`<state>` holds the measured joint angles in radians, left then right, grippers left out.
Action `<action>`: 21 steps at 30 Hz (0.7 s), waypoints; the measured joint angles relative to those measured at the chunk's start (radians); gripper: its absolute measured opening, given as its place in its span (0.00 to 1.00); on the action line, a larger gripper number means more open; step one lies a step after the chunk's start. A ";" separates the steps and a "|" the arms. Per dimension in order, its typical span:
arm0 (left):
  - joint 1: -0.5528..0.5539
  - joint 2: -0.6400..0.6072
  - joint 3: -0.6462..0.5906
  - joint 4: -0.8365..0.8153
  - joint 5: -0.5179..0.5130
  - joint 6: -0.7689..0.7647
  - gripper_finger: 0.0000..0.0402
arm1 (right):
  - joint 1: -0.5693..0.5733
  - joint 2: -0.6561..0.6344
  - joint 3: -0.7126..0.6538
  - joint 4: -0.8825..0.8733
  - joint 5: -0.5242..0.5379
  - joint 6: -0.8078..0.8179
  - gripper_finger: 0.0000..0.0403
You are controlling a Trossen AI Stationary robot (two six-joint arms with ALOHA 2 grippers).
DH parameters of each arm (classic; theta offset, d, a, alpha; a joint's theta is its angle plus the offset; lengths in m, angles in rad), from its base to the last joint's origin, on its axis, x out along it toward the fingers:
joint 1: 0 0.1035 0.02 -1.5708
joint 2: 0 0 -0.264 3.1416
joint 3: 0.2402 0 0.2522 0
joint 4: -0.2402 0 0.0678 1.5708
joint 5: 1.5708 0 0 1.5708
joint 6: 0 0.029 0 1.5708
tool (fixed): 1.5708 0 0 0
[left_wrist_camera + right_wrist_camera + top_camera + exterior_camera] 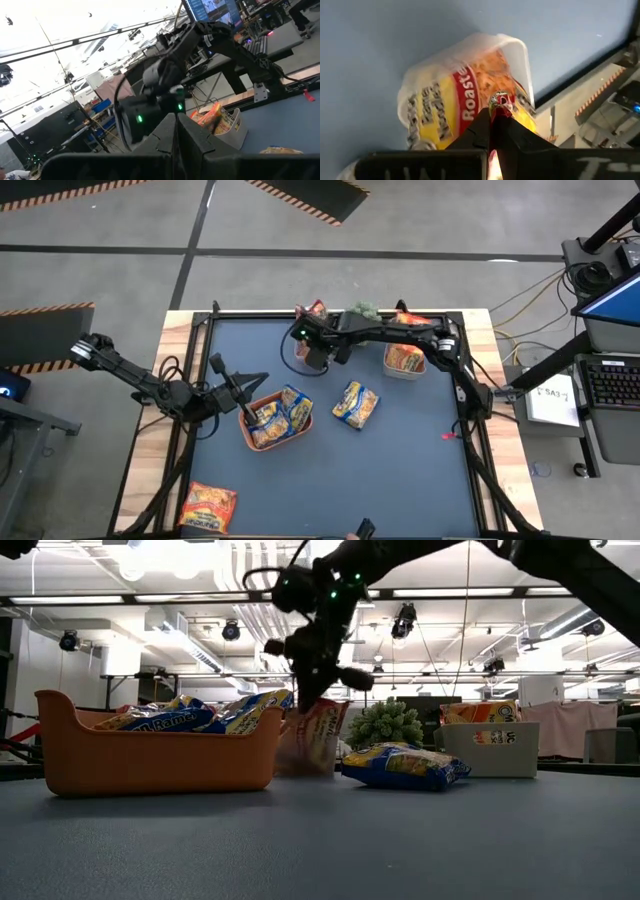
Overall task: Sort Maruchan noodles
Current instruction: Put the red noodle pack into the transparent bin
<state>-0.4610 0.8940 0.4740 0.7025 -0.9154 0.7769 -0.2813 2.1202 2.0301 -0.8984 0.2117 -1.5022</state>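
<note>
Dark blue matting (400, 470) covers the table seen from above. The right gripper (318, 352) reaches to the far edge over a red-orange packet (316, 309), while the left gripper (243, 412) hangs beside the orange tray (277, 442), which holds several yellow-and-blue packets (281, 412). One more yellow-blue packet (356, 404) lies loose on the mat, an orange one (208, 507) near the front corner, and a clear tub (404, 360) holds orange packets.

From table height, the right gripper (312, 700) pinches the packet (316, 737) by its top edge only; I'd judge that crinkly seam could slip free.

Past the left wrist, its fingers (165, 135) are pressed together, empty.

Past the right wrist, closed fingers (497, 127) nip the packet's seam (500, 102) above a tub (510, 45) with noodles inside (465, 95).
</note>
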 joint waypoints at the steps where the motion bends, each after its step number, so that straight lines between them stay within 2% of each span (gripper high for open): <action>1: 0.000 0.000 0.000 0.000 0.000 0.000 0.00 | 0.000 0.011 0.003 0.000 0.001 0.002 0.02; 6: 0.000 0.000 0.000 -0.001 0.000 -0.001 0.00 | 0.005 0.036 0.004 0.057 0.060 0.078 0.02; 12: 0.000 0.000 0.000 -0.003 0.000 0.000 0.00 | 0.008 0.030 0.005 0.068 0.060 0.123 0.06; 21: 0.000 0.000 0.000 -0.002 0.001 0.000 0.00 | 0.011 0.025 0.067 0.068 0.059 0.274 0.21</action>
<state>-0.4610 0.8940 0.4740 0.7002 -0.9146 0.7765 -0.2703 2.1448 2.0975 -0.8302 0.2710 -1.2282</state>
